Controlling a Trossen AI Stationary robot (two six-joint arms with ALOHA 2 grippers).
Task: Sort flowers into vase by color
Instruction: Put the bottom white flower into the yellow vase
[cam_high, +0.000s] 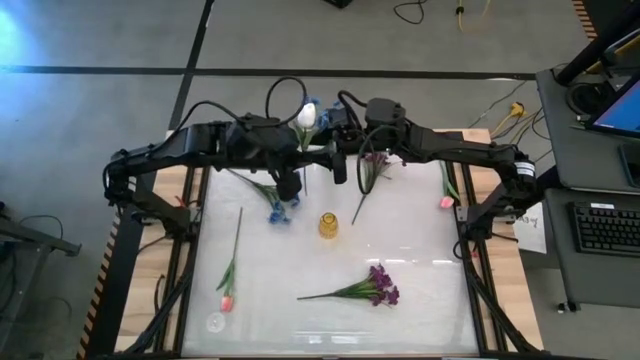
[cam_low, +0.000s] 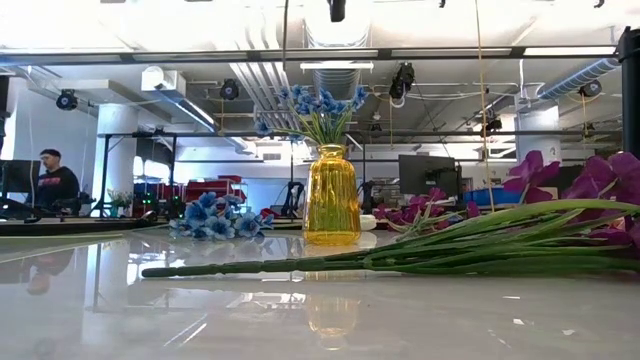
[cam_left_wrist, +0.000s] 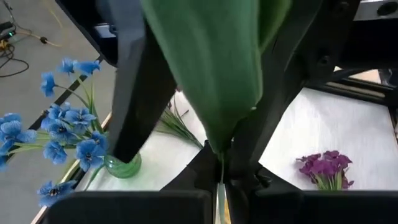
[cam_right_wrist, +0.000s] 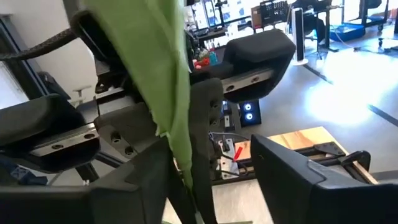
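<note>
Step in hand: carrying the white tulip (cam_high: 307, 116) above the table's far edge. My left gripper (cam_left_wrist: 221, 177) is clamped on its stem; my right gripper (cam_right_wrist: 202, 171) is half open around the leaf, gripping nothing.

Next move, in my judgement: lower the stem into a vase. The only vase (cam_high: 328, 225) in view is yellow and stands empty, and the blue bunch (cam_high: 280, 210) lies just beside the path.

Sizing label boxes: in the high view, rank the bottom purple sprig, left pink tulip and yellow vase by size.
1. Purple sprig and pink tulip: similar length, too close to rank.
2. Yellow vase: clearly smallest.
</note>
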